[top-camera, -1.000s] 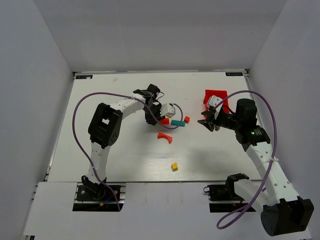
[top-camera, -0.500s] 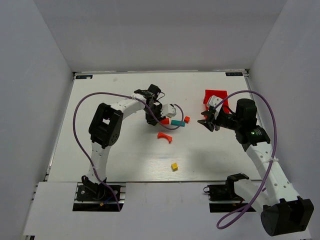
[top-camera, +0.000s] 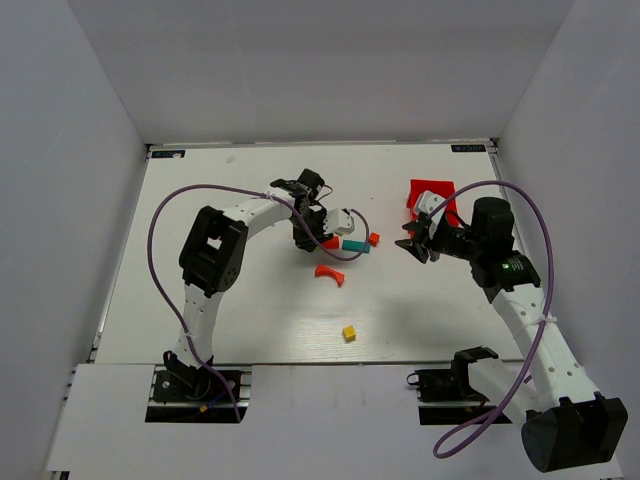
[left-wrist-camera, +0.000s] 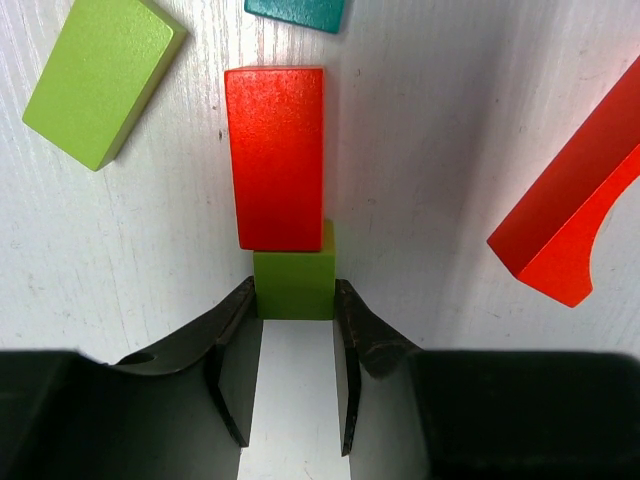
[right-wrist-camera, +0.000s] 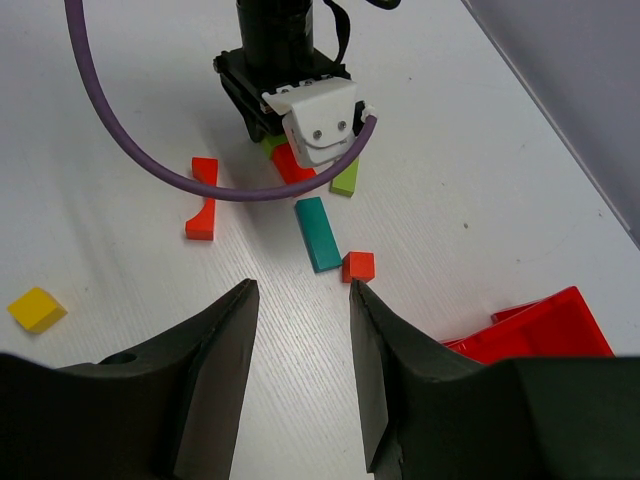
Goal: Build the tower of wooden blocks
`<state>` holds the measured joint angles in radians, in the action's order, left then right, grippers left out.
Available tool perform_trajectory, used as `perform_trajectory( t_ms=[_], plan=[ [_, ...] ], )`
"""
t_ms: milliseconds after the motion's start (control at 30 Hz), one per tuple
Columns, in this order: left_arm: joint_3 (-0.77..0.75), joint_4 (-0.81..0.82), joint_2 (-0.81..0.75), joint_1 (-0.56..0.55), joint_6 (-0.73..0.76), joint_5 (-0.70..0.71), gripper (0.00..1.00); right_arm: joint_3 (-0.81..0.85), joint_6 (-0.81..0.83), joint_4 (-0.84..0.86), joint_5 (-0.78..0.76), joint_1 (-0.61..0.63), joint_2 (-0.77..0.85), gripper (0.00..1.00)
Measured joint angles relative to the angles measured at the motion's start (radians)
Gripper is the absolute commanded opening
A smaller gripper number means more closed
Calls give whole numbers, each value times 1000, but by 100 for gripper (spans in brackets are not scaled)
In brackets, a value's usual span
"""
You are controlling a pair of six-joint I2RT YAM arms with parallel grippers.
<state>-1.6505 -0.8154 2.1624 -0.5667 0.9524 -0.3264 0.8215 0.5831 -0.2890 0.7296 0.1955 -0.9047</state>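
Observation:
In the left wrist view my left gripper has its fingertips pressed on both sides of a small green cube on the table. A red bar lies against the cube's far edge and overlaps it. A green bar, a teal bar and a red arch lie around them. In the top view the left gripper is at this cluster. My right gripper is open and empty above the table, to the right of an orange cube.
A red plastic bin stands behind the right gripper and shows in the right wrist view. A yellow cube lies alone toward the near edge. The left arm's purple cable loops over the blocks.
The left arm has shifted very slightly. The blocks and the right arm have not visibly moved.

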Motion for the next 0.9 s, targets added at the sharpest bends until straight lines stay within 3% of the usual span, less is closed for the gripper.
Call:
perform_trajectory(
  t_ms=[333,733,900],
  plan=[
    [0,13,0,0,-8,9,71,0,0,0,1,-4,0,48],
    [7,41,-6,0,-29,31,90,0,0,0,4,-4,0,48],
    [114,104,-77,-1,-40,42,98,0,0,0,4,-5,0,48]
  ],
)
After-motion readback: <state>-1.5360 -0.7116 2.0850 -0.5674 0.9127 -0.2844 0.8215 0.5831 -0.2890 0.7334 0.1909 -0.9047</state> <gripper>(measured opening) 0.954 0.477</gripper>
